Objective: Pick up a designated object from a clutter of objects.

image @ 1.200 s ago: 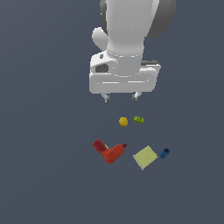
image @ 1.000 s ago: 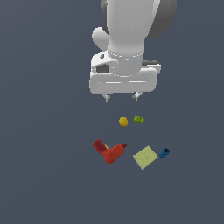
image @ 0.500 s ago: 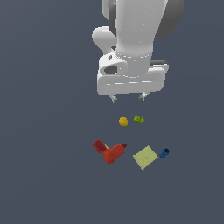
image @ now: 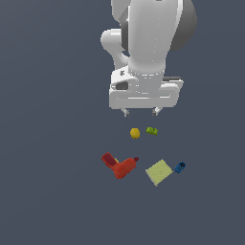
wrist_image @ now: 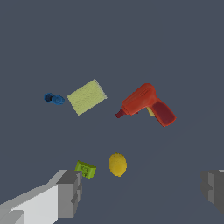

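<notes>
The designated object, a small yellow-orange ball [image: 135, 133] [wrist_image: 117, 164], lies on the dark floor beside a lime-green lumpy piece [image: 151, 130] [wrist_image: 85, 169]. My gripper [image: 140, 112] [wrist_image: 142, 190] hangs above and just behind them in the exterior view, open, with nothing between its fingers [wrist_image: 70, 192]. The rest of the clutter lies nearer the camera: a red-orange drill [image: 120, 166] [wrist_image: 146, 105], a pale yellow-green flat square [image: 159, 172] [wrist_image: 86, 96] and a tiny blue piece [image: 179, 167] [wrist_image: 54, 99].
The white arm's body [image: 148, 48] fills the upper middle of the exterior view. A plain dark grey floor [image: 48, 143] surrounds the objects.
The arm has shifted toward the exterior view's right and a little lower, bringing the gripper closer over the ball and the green piece. The objects have not moved.
</notes>
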